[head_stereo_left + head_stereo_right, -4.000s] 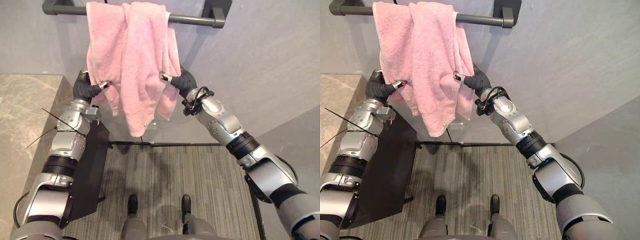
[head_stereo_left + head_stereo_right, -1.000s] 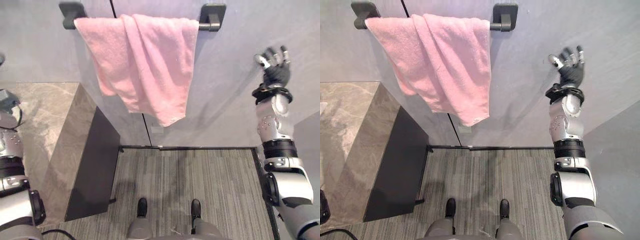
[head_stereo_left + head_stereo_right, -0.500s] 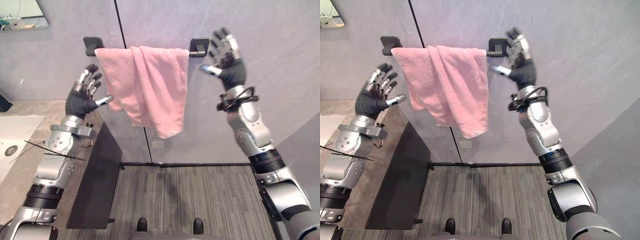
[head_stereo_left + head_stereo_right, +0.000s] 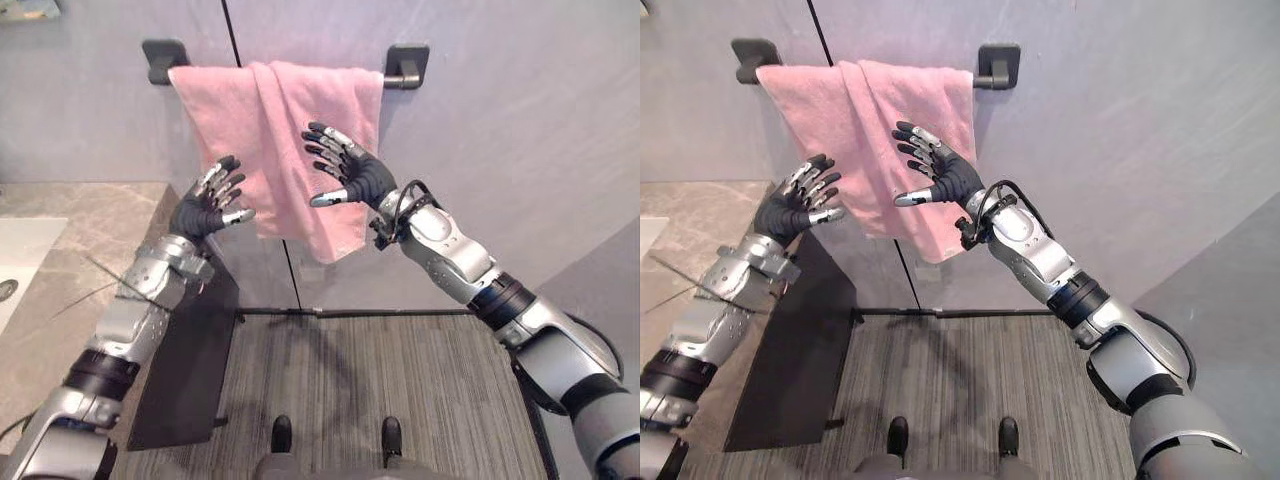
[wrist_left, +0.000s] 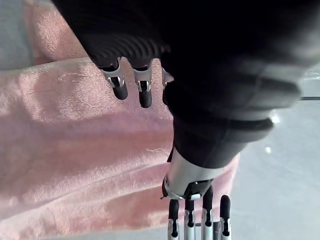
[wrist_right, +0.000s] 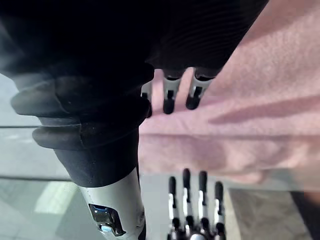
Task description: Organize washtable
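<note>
Towel (image 4: 285,120), pink and bunched, hung over the dark rail (image 4: 403,65) on the far wall, its long axis running left to right along the bar. Both hands were raised before it, fingers spread and holding nothing. The right robot hand (image 4: 352,178) was at its middle fold, seemingly nearer. The left robot hand (image 4: 205,210) was at its lower left edge, by the table (image 4: 70,250).

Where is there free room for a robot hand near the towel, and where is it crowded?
Bare: the grey wall right of the rail's bracket, and the stone counter beside the sink. Crowded: in front of the pink towel, where the open left robot hand and right robot hand hover close together.
</note>
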{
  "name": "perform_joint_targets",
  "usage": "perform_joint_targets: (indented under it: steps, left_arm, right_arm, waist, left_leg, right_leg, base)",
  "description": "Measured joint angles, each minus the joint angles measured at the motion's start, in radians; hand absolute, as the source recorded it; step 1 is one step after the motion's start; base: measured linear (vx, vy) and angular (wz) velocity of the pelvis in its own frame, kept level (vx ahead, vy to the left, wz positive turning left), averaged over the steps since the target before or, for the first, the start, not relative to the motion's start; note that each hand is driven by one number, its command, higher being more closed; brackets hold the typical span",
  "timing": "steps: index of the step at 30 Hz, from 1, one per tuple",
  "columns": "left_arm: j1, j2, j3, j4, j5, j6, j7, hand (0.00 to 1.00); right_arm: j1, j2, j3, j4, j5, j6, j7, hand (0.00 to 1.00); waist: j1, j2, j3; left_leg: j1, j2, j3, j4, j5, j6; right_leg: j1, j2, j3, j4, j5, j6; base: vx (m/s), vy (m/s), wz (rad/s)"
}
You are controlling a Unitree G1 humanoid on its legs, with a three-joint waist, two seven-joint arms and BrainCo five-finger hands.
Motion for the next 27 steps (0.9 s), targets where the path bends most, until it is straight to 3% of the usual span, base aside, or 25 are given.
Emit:
perform_joint_targets:
  steps: [3, 9, 15, 18, 22, 27]
  left_arm:
    - [-0.162, 0.006, -0.041, 0.128, -0.02, 0.0, 0.002, 0.0]
    - [-0.434, -0.037, -0.098, 0.344, -0.024, 0.001, 0.013, 0.0]
    - [-0.526, -0.071, -0.09, 0.481, -0.01, 0.005, 0.049, 0.0]
    - [-0.524, -0.093, -0.048, 0.534, 0.018, 0.028, 0.07, 0.0]
    - [-0.468, -0.095, 0.085, 0.538, 0.035, 0.035, 0.09, 0.0]
    - [-0.326, -0.092, 0.263, 0.537, 0.034, 0.033, 0.112, 0.0]
  right_arm:
    - [-0.078, 0.025, -0.001, 0.084, 0.008, 0.0, -0.004, 0.0]
    - [-0.194, 0.056, -0.047, 0.251, 0.004, -0.001, -0.032, 0.0]
    - [-0.218, 0.103, -0.172, 0.385, 0.005, -0.001, -0.114, 0.0]
    - [-0.221, 0.119, -0.207, 0.421, 0.002, 0.01, -0.134, 0.0]
    - [-0.198, 0.113, -0.315, 0.447, -0.014, 0.024, -0.141, 0.0]
    - [-0.037, 0.057, -0.483, 0.445, -0.014, 0.022, -0.158, 0.0]
  waist:
    - [-0.004, -0.019, 0.053]
    - [-0.007, -0.018, 0.153]
    - [-0.009, -0.016, 0.202]
    - [-0.01, -0.012, 0.212]
    - [-0.012, -0.012, 0.227]
    - [-0.007, -0.012, 0.228]
  left_leg:
    - [-0.049, 0.0, -0.002, 0.0, 0.016, 0.002]
    - [-0.129, 0.0, -0.037, 0.0, 0.054, 0.003]
    - [-0.148, -0.001, -0.039, 0.0, 0.056, 0.003]
    - [-0.155, -0.001, -0.034, 0.0, 0.056, 0.003]
    - [-0.152, -0.001, -0.03, 0.0, 0.056, 0.003]
    - [-0.14, -0.001, -0.025, 0.0, 0.056, 0.003]
  right_leg:
    - [-0.048, 0.0, -0.001, 0.0, 0.017, -0.002]
    - [-0.11, 0.002, -0.028, 0.0, 0.035, -0.008]
    - [-0.127, 0.002, -0.029, 0.0, 0.037, -0.008]
    - [-0.138, 0.002, -0.024, 0.0, 0.039, -0.006]
    - [-0.138, 0.002, -0.019, 0.0, 0.04, -0.006]
    - [-0.133, 0.002, -0.008, 0.0, 0.04, -0.006]
  base:
    - [-0.06, -0.008, 0.0]
    - [-0.08, -0.009, 0.13]
    - [-0.05, 0.008, 0.01]
    - [-0.06, 0.005, -0.04]
    - [-0.07, 0.005, -0.03]
    - [-0.05, 0.002, -0.06]
